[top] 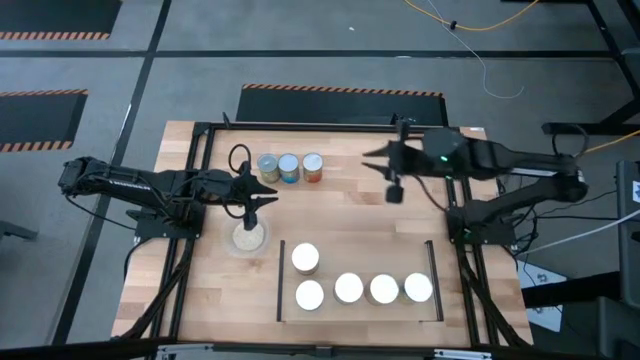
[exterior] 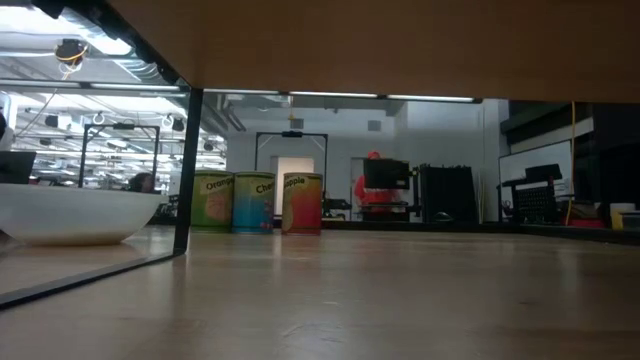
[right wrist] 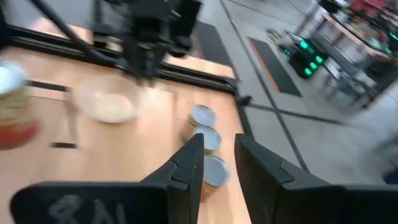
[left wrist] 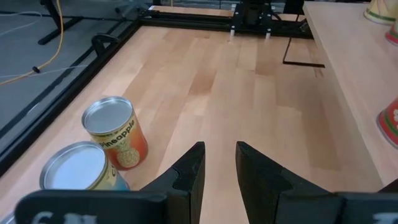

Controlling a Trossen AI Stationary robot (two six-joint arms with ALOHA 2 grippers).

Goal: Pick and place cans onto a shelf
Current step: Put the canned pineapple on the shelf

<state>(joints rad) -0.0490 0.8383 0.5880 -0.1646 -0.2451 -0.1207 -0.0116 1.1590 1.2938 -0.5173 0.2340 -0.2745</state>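
Observation:
Three cans (top: 289,168) stand upright in a row at the table's far side; they also show in the low view (exterior: 253,203) and the right wrist view (right wrist: 208,140). Several more cans (top: 348,288) stand on the light-wood shelf (top: 360,258) between its two black bars near the front. My left gripper (top: 262,193) hovers just near of the far row, above the table. Its fingers (left wrist: 189,171) are open by a narrow gap and empty. My right gripper (top: 383,165) hovers right of the row, pointing toward it, also open by a narrow gap (right wrist: 217,158) and empty.
A round clear dish with beige contents (top: 249,237) sits just near of my left gripper, left of the shelf. A black metal frame (top: 205,135) runs around the table. Bare wood lies between the far cans and the shelf.

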